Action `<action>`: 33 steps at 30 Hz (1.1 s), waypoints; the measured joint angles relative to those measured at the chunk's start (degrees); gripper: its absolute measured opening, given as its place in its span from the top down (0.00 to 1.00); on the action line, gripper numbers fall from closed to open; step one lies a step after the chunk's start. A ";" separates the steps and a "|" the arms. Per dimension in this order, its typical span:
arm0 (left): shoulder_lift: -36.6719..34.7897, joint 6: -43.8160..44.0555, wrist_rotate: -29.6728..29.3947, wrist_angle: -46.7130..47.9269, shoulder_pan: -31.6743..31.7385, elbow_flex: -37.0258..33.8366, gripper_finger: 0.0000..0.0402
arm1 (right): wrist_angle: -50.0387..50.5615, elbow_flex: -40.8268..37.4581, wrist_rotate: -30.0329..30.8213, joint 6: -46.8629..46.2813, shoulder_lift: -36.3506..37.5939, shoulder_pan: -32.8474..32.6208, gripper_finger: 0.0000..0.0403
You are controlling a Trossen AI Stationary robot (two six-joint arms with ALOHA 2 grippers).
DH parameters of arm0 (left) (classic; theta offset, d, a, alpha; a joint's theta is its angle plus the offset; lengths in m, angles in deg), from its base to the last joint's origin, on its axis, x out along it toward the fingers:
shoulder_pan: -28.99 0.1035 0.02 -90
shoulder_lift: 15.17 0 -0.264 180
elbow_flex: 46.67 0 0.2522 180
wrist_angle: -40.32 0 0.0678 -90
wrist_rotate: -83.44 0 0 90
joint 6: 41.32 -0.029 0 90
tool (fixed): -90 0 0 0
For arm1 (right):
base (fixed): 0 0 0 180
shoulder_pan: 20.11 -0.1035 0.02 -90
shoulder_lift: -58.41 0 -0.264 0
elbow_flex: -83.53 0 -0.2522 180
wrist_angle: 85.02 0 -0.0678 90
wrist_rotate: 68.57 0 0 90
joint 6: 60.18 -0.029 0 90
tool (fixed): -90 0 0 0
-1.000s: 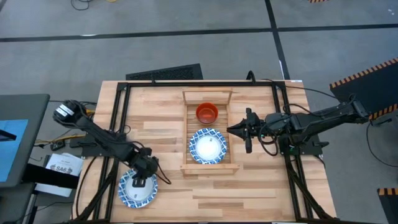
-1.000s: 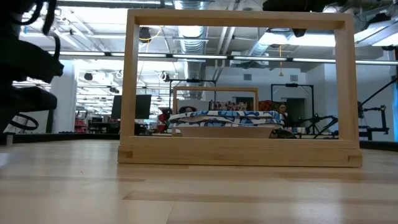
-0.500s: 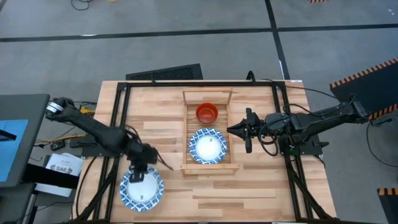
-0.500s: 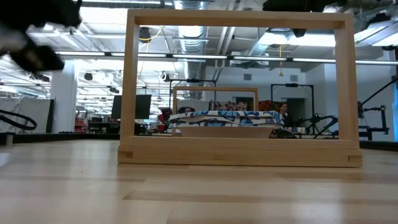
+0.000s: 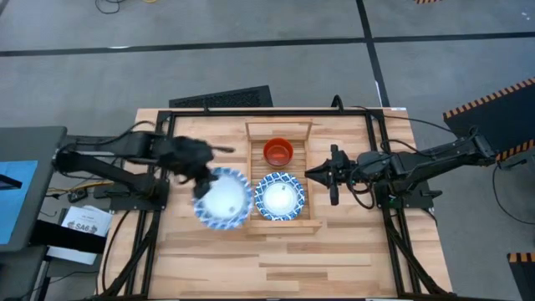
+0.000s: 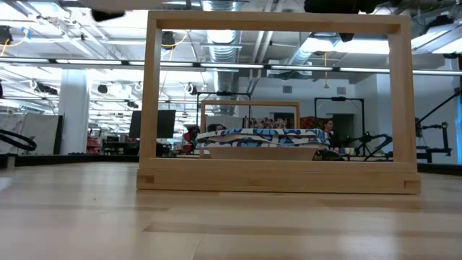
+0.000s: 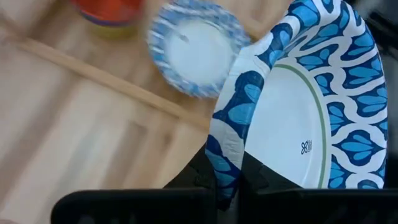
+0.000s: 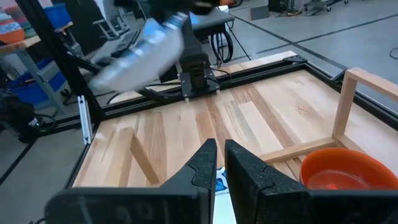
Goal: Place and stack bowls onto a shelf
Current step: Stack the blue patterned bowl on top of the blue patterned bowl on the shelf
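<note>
My left gripper (image 5: pixel 203 178) is shut on a white bowl with a blue patterned rim (image 5: pixel 223 199) and holds it in the air just left of the shelf (image 5: pixel 252 180). The shelf is a light-wood rack. An orange-red bowl (image 5: pixel 277 151) rests at its far end and a second blue-rimmed white bowl (image 5: pixel 280 196) at its near end. The low view shows this bowl (image 6: pixel 263 140) through the shelf's frame. My right gripper (image 5: pixel 333 178) waits to the right of the shelf, slightly open and holding nothing. My left gripper pinches the bowl's patterned rim (image 7: pixel 227 155) between its two fingers, one on the inner face and one on the outer face. It comes at the rim from the table's far left. The bowl is lifted clear of the table and tilted (image 8: pixel 140 46).
A black frame (image 5: pixel 165 142) runs round the wooden tabletop, with posts at both sides. The tabletop (image 5: pixel 334 251) near the front edge is bare wood. The room beyond the table shows behind the shelf in the low view.
My left gripper has shut on the rim of the bowl that lay at the table's near left. It has lifted the bowl clear and carried it toward the far edge and the right, up beside the shelf. The bowl now hangs tilted.
</note>
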 joint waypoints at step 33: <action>39.32 1.07 -0.79 -39.63 9.79 0.97 1.00 | -12.58 0.00 1.33 1.60 1.16 -0.13 0.85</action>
